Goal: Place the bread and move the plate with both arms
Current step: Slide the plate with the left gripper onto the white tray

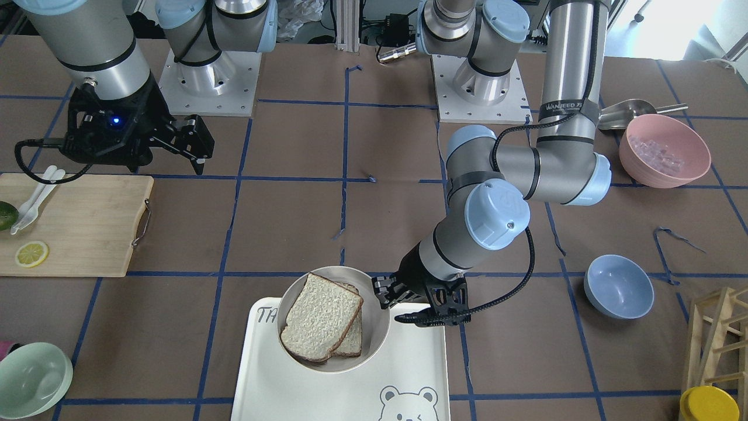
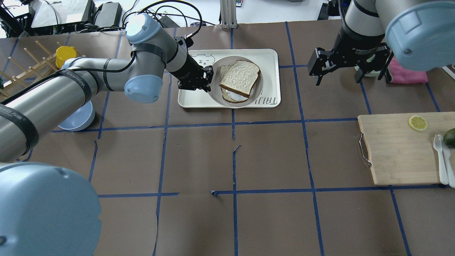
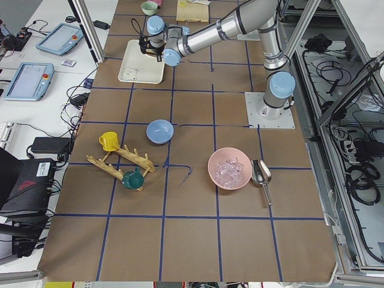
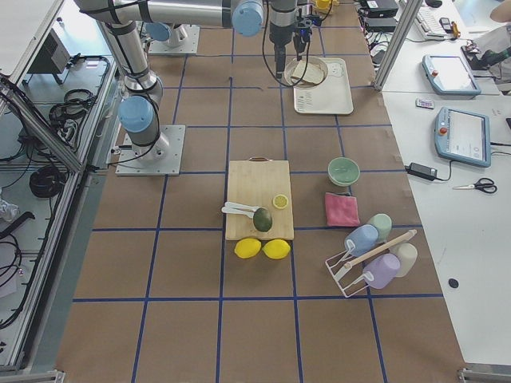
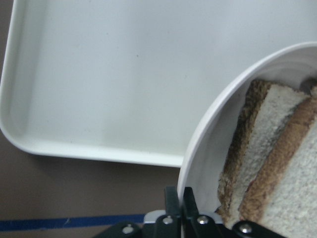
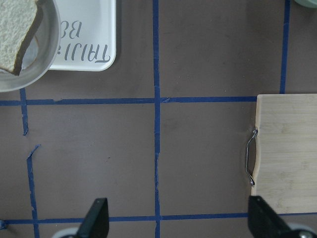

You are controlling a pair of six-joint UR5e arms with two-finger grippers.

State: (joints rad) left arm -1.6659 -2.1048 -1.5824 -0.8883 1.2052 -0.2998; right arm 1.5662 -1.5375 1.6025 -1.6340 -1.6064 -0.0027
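Brown-paper worktop (image 2: 270, 156) with a blue tape grid; a bench with tablets and cables runs along the operators' edge.

White tray (image 2: 270, 57) sits at the operators' edge, roughly mid-width. Plate (image 1: 377, 327) is over the tray's robot-side half. In the front view its rim reaches past that tray edge. The plate is raised.

Bread (image 2: 240, 78) lies in the plate on top of a second slice.

Left pincer (image 2: 208, 79) is clamped on the plate's rim on the robot's left side; the wrist view shows the rim between its fingers. Right pincer (image 2: 337, 73) hangs wide open over bare worktop to the right of the tray, well apart from the plate.

Open room: bare grid squares run from the tray toward the robot and across to the cutting board (image 2: 394, 149).

Left side is tighter. Blue bowl (image 2: 76, 119) is just beside the left forearm, and the wooden rack (image 2: 32, 60) lies beyond it.

Green bowl (image 1: 32, 380) is at the operators' edge, to the right of the tray and apart from it. Pink bowl (image 1: 663, 152) is near the left base.
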